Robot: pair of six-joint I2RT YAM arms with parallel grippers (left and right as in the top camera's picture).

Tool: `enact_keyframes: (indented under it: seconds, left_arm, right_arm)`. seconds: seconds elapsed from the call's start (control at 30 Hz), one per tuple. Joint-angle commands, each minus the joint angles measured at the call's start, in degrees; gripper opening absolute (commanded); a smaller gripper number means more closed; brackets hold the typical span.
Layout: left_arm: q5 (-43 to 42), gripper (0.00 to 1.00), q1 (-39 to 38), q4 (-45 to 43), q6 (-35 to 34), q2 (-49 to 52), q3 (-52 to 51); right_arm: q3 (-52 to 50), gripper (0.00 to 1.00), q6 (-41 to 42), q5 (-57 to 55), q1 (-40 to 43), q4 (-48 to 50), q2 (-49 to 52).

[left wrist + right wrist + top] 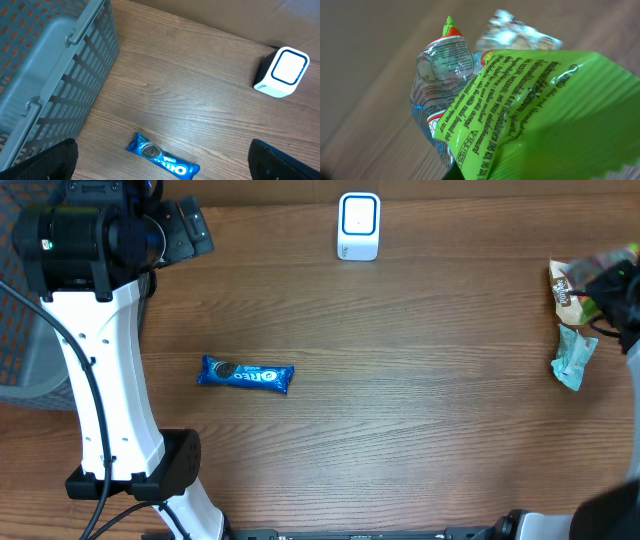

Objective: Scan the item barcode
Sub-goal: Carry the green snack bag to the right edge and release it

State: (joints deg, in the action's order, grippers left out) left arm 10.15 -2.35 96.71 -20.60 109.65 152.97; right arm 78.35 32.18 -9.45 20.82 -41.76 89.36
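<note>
Right gripper [612,283] looks clamped shut on the green packet [535,110] at far right, well apart from the scanner [359,225]. Left gripper [188,227] is spread wide and empty, the Oreo pack [246,374] untouched. Item picked and carried to the far right, but not yet let go.

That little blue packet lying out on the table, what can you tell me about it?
The Oreo packet is a slim, glossy blue wrapper, seemingly plastic film, with a cookie picture and white lettering. It looks sealed, crimped at both ends, and lies flat on the wood-grain table, left of centre. Only the table touches it.
</note>
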Motion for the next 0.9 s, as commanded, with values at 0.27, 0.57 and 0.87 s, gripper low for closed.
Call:
enact_keyframes:
  seconds: [0.27,0.57,0.87]
  left_arm:
    - [0.8,1.00,0.1,0.1,0.4,-0.2,0.0]
    - [0.8,1.00,0.1,0.1,0.4,-0.2,0.0]
    - [0.8,1.00,0.1,0.1,0.5,-0.2,0.0]
  right_arm:
    - [-0.5,0.55,3.7,5.2,7.2,6.6,9.6]
    - [1.9,0.65,-3.1,29.8,3.2,9.6,3.4]
    - [1.9,0.67,-7.2,41.1,-19.3,9.6,3.1]
